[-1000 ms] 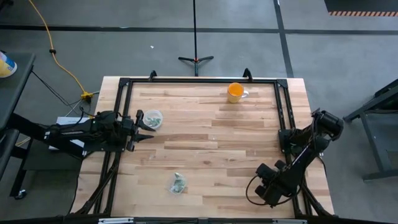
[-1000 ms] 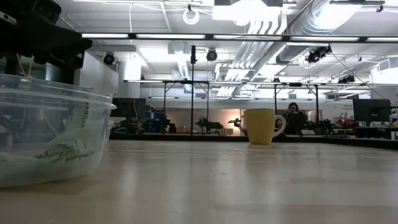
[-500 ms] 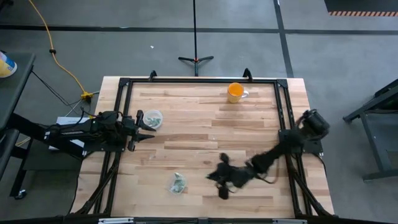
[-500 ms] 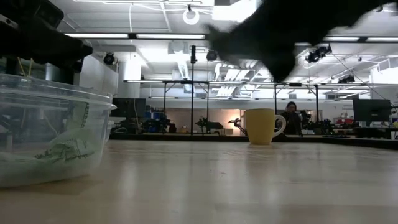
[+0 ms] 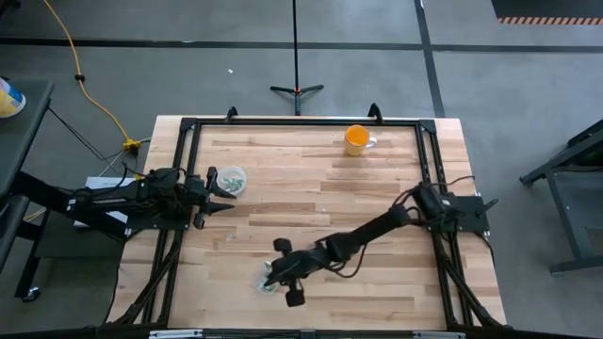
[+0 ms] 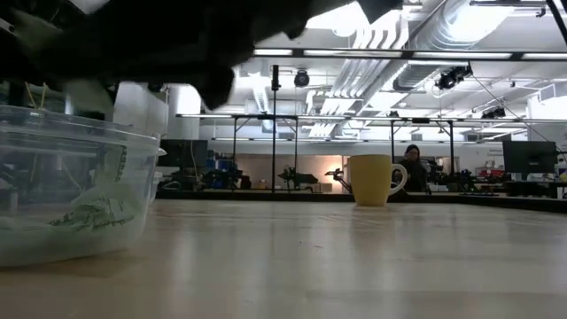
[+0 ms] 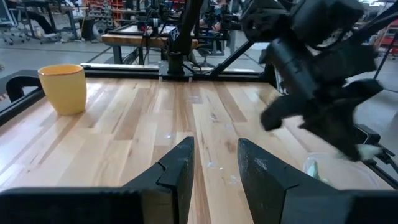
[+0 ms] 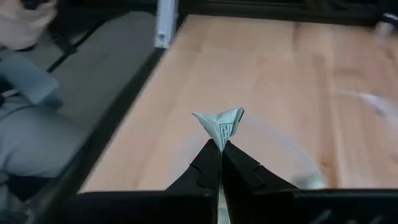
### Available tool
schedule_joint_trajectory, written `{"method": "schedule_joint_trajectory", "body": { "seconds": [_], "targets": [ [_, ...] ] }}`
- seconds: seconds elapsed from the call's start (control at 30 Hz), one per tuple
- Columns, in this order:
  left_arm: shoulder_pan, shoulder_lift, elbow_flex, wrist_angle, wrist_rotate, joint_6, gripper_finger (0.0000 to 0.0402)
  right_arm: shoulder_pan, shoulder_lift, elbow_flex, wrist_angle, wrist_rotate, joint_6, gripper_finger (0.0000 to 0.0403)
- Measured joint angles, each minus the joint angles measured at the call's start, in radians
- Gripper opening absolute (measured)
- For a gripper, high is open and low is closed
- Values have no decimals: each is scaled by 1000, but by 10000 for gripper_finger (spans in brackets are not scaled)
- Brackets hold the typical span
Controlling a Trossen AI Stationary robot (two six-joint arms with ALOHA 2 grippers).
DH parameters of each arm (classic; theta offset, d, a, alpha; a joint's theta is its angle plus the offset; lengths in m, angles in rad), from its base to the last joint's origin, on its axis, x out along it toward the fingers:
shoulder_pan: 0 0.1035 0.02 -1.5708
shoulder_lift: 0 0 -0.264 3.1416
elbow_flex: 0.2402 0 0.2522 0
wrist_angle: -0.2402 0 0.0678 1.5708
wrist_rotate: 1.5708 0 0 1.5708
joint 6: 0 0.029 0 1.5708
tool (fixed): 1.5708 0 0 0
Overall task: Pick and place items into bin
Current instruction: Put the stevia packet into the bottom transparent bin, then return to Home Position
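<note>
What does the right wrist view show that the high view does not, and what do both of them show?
Only the right wrist view shows the right end effector shut on a small folded silvery grey-green piece. Only the high view shows the orange ceramic mug, the left end effector waiting beside a second clear container, and the right arm's full reach. Both show the wooden table and the clear plastic bin under the right end effector.

Both arms are dark, almost black, built of jointed links with blocky wrists; a thin black cable loops beside the right arm [image 5: 377,229], and the left arm [image 5: 122,201] ends in two flat, angular black fingers [image 7: 177,171]
</note>
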Motion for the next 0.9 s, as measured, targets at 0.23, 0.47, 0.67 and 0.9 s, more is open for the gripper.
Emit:
{"method": "schedule_joint_trajectory", "body": {
  "seconds": [0.23, 0.47, 0.67, 0.9],
  "targets": [
    [0, 0, 0, -13, 0, -1, 159, -5, 23, 79, -95, 42, 3, 44],
    [0, 0, 0, -30, 3, -4, 159, -13, -19, 72, -226, 194, 35, 144],
    [0, 0, 0, -60, 5, -5, 159, 22, -128, 74, -429, 354, -16, 146],
    [0, 0, 0, -50, 9, -18, 159, 98, -296, -232, -349, 646, 55, 112]
  ]
}}
